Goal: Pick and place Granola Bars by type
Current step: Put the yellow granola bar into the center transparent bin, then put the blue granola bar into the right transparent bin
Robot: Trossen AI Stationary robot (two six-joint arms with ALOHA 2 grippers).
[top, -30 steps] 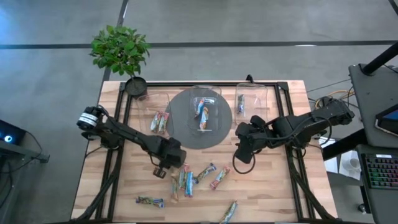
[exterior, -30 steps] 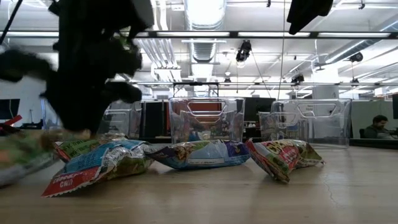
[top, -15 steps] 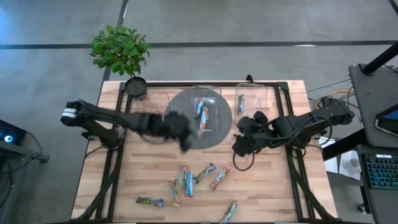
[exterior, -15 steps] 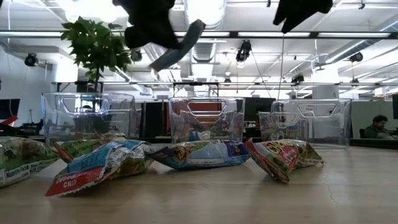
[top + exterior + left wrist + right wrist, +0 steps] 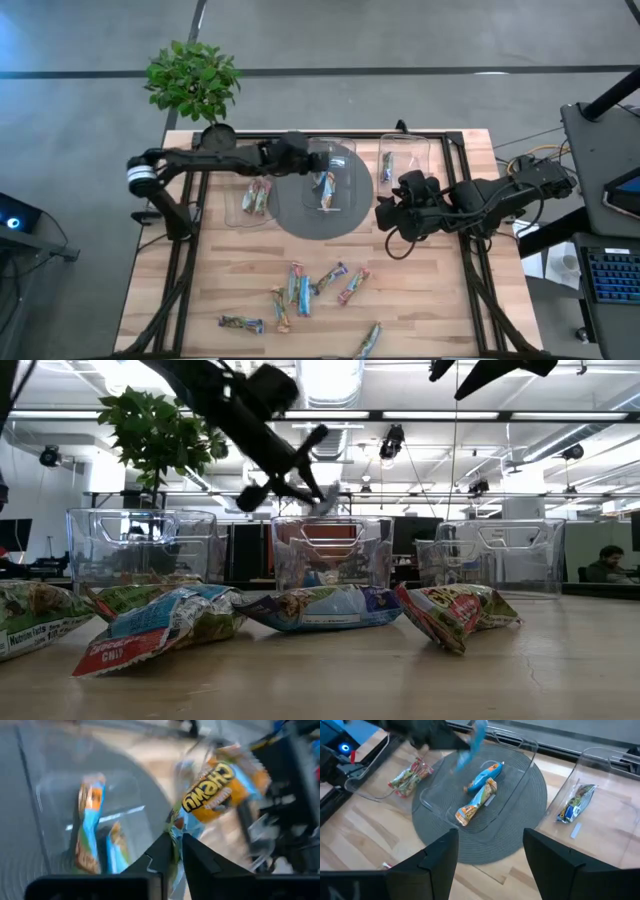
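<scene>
Seven loose Granola Bars [image 5: 300, 290] near tabletop's front edge, five in three bins [image 5: 331, 178]. Left gripper [image 5: 176, 851] clamped on blue bar [image 5: 215, 795]; right gripper [image 5: 490, 852] parted, empty.

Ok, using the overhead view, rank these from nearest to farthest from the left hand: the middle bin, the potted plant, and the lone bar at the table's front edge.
From the left hand, shut on a granola bar:
1. Middle bin, directly below the hand, on the round grey mat.
2. Potted plant, at the table's back left corner.
3. Lone bar, at the front edge, farthest by a clear margin.
</scene>
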